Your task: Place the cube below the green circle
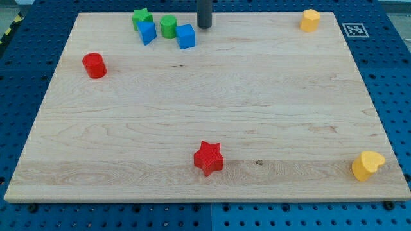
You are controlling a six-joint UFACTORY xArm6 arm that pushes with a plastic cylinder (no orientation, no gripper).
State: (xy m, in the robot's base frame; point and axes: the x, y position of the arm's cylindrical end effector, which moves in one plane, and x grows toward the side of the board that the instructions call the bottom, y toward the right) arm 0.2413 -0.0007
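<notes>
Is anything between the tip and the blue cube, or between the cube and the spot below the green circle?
Nothing visible. My tip sits just to the view's right of the blue cube, with bare board between. The cube is lower right of the green circle; no block occupies the board below it.

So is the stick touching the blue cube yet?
Apart. The camera view shows a strip of bare wood between my tip and the blue cube, which sits to the view's lower left of it, beside the green circle.
</notes>
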